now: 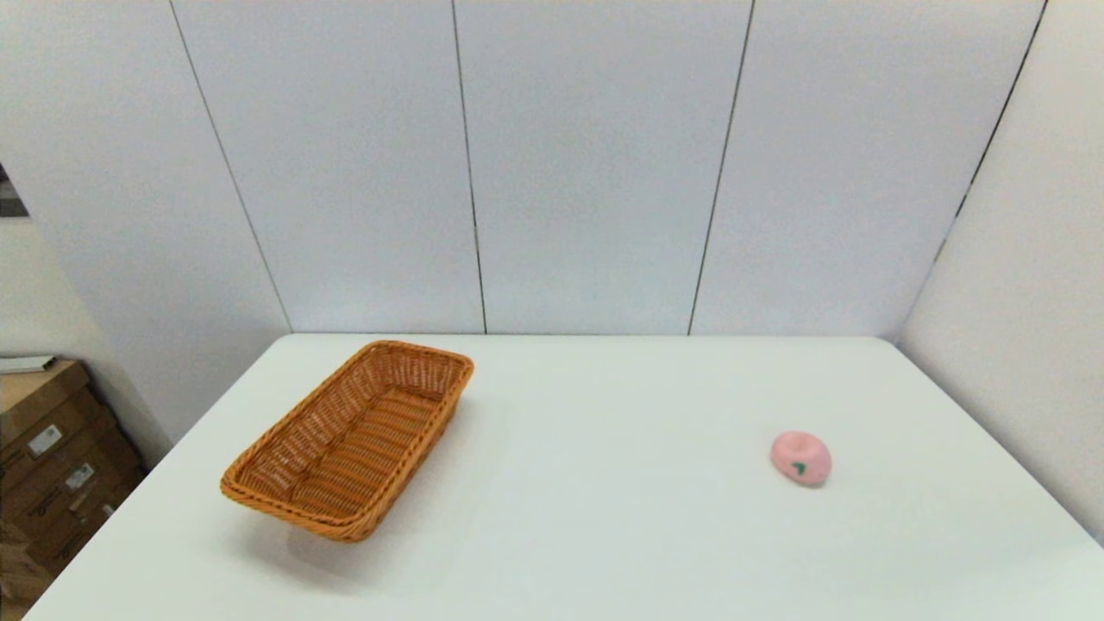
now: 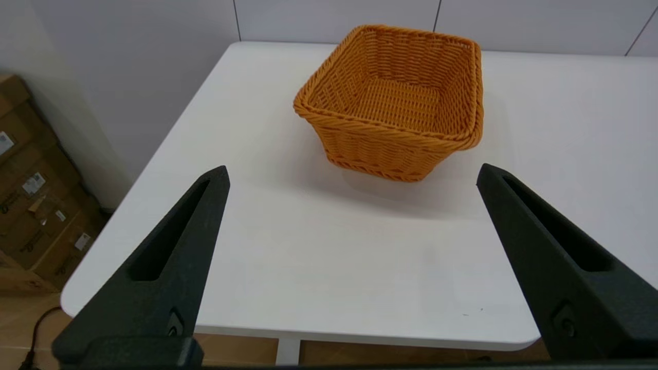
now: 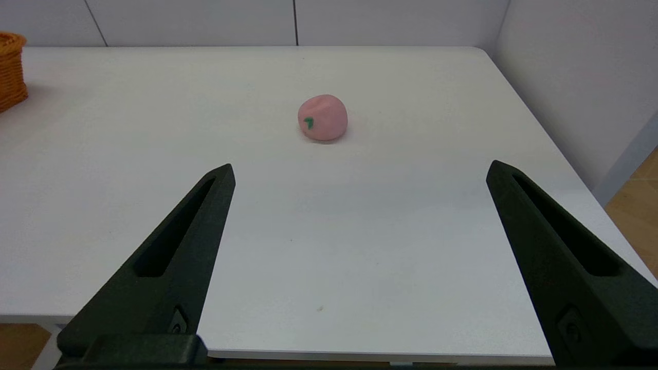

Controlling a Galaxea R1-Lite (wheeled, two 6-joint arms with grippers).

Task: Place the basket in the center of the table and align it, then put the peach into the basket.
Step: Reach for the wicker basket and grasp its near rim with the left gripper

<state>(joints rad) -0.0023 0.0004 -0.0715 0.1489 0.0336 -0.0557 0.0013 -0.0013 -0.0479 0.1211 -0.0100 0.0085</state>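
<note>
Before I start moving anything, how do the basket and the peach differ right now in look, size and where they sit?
The basket is orange-brown woven wicker, rectangular and open-topped; the peach is smooth, pink and rounded with a small green mark. The basket is far larger than the peach. The basket sits left of center, angled; the peach lies toward the right. Both rest on the table, untouched by either gripper.

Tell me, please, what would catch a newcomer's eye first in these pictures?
The orange basket stands out first, sitting askew and empty on the left of the white table. Next comes the pink peach, alone on the right side, well apart from the basket. Both grippers, left and right, are open near the table's front edge, touching nothing.
</note>
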